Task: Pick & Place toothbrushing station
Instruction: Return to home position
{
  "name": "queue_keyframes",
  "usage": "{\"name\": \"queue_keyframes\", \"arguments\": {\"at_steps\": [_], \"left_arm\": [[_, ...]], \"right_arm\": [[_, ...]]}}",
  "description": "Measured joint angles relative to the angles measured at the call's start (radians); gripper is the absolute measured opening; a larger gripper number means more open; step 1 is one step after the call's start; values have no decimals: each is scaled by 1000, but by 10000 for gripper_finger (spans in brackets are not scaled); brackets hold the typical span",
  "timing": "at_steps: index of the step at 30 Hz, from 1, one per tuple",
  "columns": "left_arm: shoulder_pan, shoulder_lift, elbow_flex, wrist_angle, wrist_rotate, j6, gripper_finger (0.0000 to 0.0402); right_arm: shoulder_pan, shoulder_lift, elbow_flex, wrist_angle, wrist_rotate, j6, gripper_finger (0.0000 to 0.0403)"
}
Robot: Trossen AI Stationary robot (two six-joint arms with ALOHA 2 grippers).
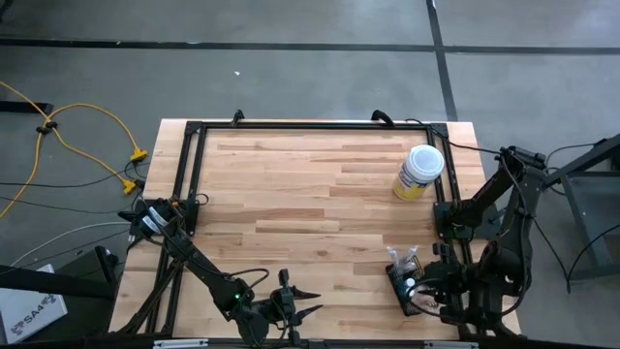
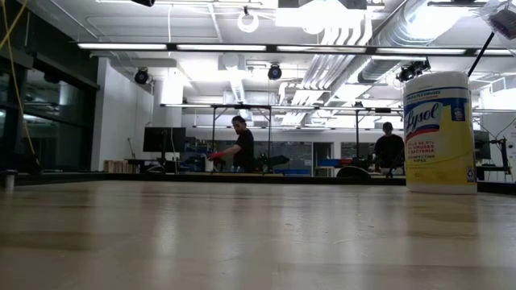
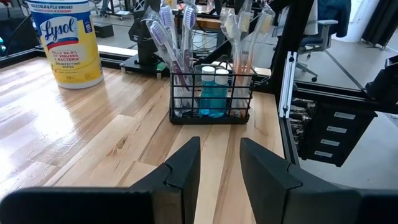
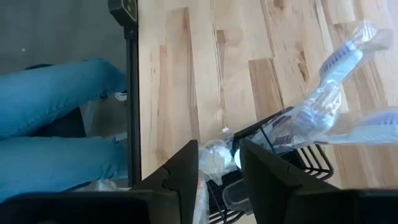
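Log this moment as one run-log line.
left claw open, empty | right claw open, near mesh basket | toothbrushes standing in basket | yellow canister apart from basket

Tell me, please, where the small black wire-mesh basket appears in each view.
High view: the small black wire-mesh basket, low on the picture's right.
Low view: not in it.
Left wrist view: straight ahead of the left gripper.
Right wrist view: just beyond the right gripper.
Shared landmark: the yellow canister with a white lid, absent from the right wrist view.
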Motion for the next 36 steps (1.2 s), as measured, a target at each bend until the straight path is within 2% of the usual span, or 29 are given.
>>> {"name": "queue_keyframes", "arguments": {"at_steps": [12,19,26,28,32,36], "left_arm": [[-1,0,0,0,0,0,108],[4,0,0,24,-8,3,108],[1,0,0,103,-10,150,108],[-9,0,0,101,-31,200,108],[-30,0,0,103,-139,246,108],[-41,0,0,102,-157,248,108]], "right_arm": [[-9,-6,0,1,0,-64,106],[-48,-30,0,68,-27,-166,106],[-98,-100,0,171,-45,-291,106],[-113,-122,0,200,-45,-336,106],[-144,-155,0,262,-45,-404,106],[-166,-168,0,314,-45,-482,106]]}}
